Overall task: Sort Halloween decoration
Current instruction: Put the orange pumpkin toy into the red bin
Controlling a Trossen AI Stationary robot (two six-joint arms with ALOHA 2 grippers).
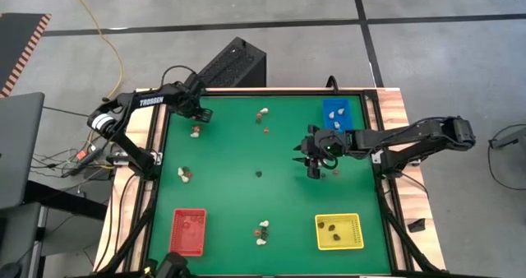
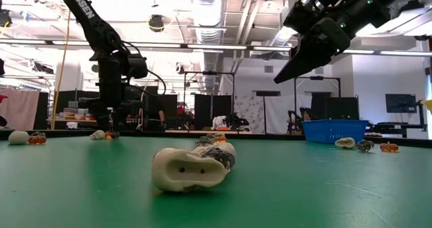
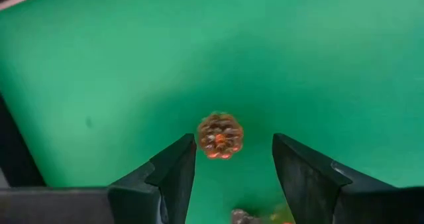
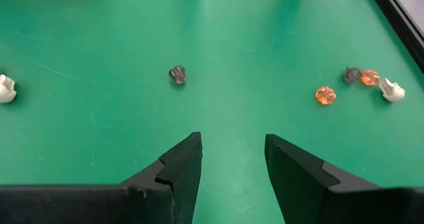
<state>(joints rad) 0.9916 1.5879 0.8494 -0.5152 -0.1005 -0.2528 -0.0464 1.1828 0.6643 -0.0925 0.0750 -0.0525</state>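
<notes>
Hovering part open and empty over the green surface, left pincer frames an orange pumpkin trinket, probably light, hard and rolly, so pinch its sides.

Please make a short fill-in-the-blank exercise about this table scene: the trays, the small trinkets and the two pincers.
1. The tray nearest the right pincer is ____.
2. The orange trinket lies just ahead of the open ____ pincer.
3. The trinkets in the yellow tray are ____ in colour.
4. The right pincer holds ____.

Missing words: blue; left; dark; nothing
</notes>
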